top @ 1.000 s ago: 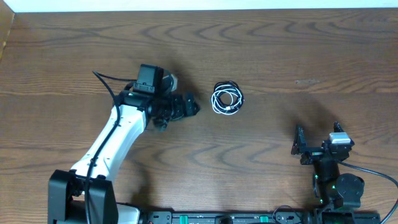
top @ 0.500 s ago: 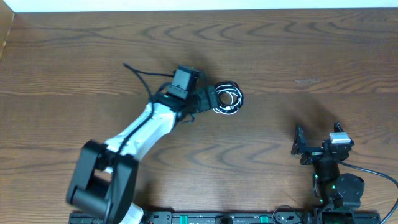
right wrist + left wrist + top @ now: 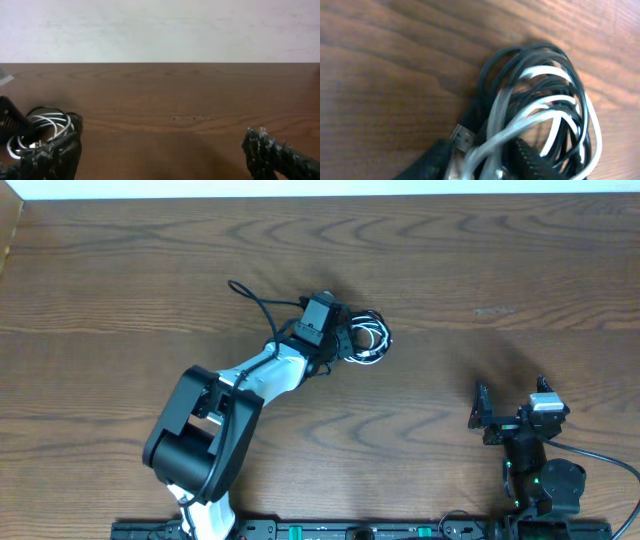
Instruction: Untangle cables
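The cables (image 3: 370,338) lie as one small coil of white and black cords on the wooden table (image 3: 480,270). My left gripper (image 3: 346,340) is at the coil's left edge, its arm stretched across from the lower left. In the left wrist view the coil (image 3: 545,100) fills the frame, and the gripper (image 3: 485,165) is closing on white strands and a metal plug (image 3: 462,136) between its dark fingers (image 3: 530,160). My right gripper (image 3: 483,417) stands open at the lower right, far from the coil. Its view shows the cables (image 3: 45,125) at the far left and nothing in the gripper (image 3: 160,160).
The thick black wire (image 3: 262,305) of the left arm loops over the table behind the wrist. A pale wall (image 3: 160,30) rises beyond the table's far edge. Bare wood lies between the coil and the right arm.
My left arm swung right, from left of the coil onto its edge. Its jaws went from wide open to partly closed around the strands. The right arm has not moved.
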Controlling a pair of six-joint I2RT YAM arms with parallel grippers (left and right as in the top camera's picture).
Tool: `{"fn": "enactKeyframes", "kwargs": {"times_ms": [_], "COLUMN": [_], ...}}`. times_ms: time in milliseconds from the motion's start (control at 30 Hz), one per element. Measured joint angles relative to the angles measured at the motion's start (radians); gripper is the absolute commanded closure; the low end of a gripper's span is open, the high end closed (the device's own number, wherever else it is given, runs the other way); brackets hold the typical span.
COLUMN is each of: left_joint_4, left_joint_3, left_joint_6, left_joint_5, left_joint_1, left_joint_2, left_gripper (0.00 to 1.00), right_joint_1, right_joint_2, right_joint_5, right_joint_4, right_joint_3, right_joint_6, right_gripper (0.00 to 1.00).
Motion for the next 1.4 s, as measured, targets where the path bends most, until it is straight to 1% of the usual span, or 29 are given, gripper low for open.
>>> {"fn": "enactKeyframes", "kwargs": {"times_ms": [167, 267, 300, 400, 433, 500, 567, 633, 667, 733, 767, 800, 867, 1000, 1233, 1333, 1400], "left_joint_4": [-0.003, -0.018, -0.023, -0.026, -0.025, -0.025, -0.028, -0.048, -0.061, -0.088, -0.101, -0.116, -0.154, -0.200, -0.205, -0.221, -0.278], "left_joint_3": [0.000, 0.000, -0.001, -0.003, -0.003, -0.003, -0.003, -0.003, -0.003, -0.003, -0.003, -0.003, -0.003, -0.003, -0.003, -0.003, -0.003], "left_joint_6": [0.001, 0.000, 0.000, -0.006, -0.005, -0.007, -0.006, -0.007, -0.006, -0.005, -0.006, -0.005, -0.007, -0.006, -0.006, -0.006, 0.013], "left_joint_5": [-0.003, -0.003, -0.002, 0.014, 0.021, 0.033, 0.043, 0.051, 0.053, 0.055, 0.056, 0.056, 0.056, 0.058, 0.058, 0.058, 0.050], "left_joint_1": [0.000, 0.000, 0.000, 0.000, 0.000, 0.000, -0.001, -0.001, -0.001, -0.003, -0.003, -0.003, -0.003, -0.003, -0.003, -0.003, -0.003], "left_joint_2": [-0.002, -0.024, -0.039, -0.123, -0.159, -0.248, -0.316, -0.378, -0.401, -0.435, -0.443, -0.447, -0.447, -0.442, -0.424, -0.424, -0.424], "left_gripper": [0.69, 0.76, 0.80, 0.81, 0.85, 0.87, 0.92, 0.91, 0.87, 0.86, 0.83, 0.77, 0.72, 0.72, 0.72, 0.69, 0.66], "right_joint_1": [0.000, 0.000, 0.000, 0.000, 0.000, 0.000, 0.000, 0.000, 0.000, 0.000, 0.000, 0.000, 0.000, 0.000, 0.000, 0.000, 0.000], "right_joint_2": [0.000, 0.000, 0.000, 0.000, 0.000, 0.000, 0.000, 0.000, 0.000, 0.000, 0.000, 0.000, 0.000, 0.000, 0.000, 0.000, 0.000], "right_joint_5": [0.000, 0.000, 0.000, 0.000, 0.000, 0.000, 0.000, 0.000, 0.000, 0.000, 0.000, 0.000, 0.000, 0.000, 0.000, 0.000, 0.000], "right_joint_4": [0.000, 0.000, 0.000, 0.000, 0.000, 0.000, 0.000, 0.000, 0.000, 0.000, 0.000, 0.000, 0.000, 0.000, 0.000, 0.000, 0.001], "right_joint_3": [0.000, 0.000, 0.000, 0.000, 0.000, 0.000, 0.000, 0.000, 0.000, 0.000, 0.000, 0.000, 0.000, 0.000, 0.000, 0.000, 0.000], "right_joint_6": [0.000, 0.000, 0.000, 0.000, 0.000, 0.000, 0.000, 0.000, 0.000, 0.000, 0.000, 0.000, 0.000, 0.000, 0.000, 0.000, 0.000], "right_gripper": [0.01, 0.01, 0.01, 0.01, 0.01, 0.01, 0.01, 0.01, 0.01, 0.01, 0.01, 0.01, 0.01, 0.01, 0.01, 0.01, 0.01]}}
